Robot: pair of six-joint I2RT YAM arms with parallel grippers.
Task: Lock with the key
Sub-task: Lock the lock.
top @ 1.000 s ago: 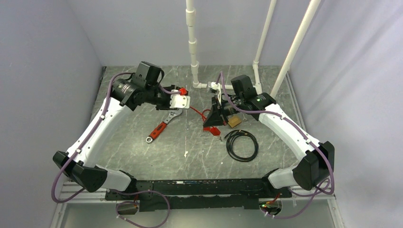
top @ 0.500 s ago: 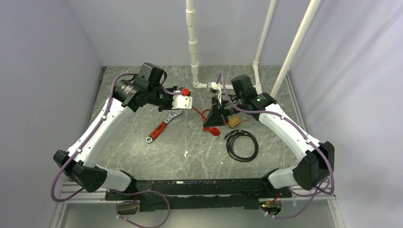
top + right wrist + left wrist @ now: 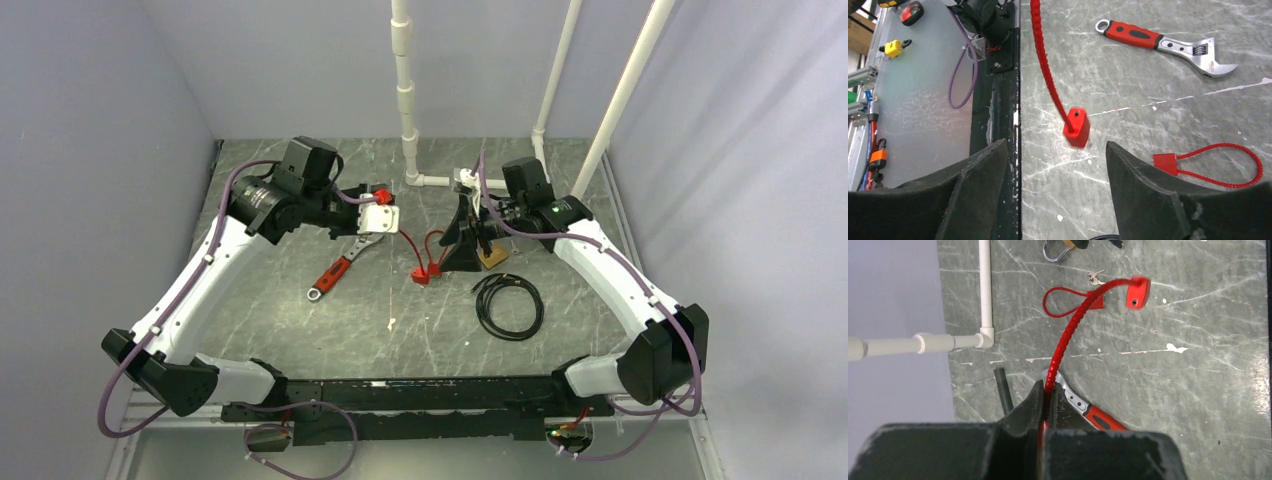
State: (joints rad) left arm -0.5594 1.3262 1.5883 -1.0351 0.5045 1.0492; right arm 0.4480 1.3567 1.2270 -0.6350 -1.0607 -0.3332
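The left pincer point(image 3: 1046, 390) is clenched on the red cable point(image 3: 1068, 335); the right pincer point(image 3: 1055, 145) stands released. The block point(image 3: 1076, 127) at the cable's free end may swing, so the right one could miss it.

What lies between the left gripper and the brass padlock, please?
In the left wrist view: the red ribbed cable held by the left gripper, then a thin red loop and a small key before the padlock.
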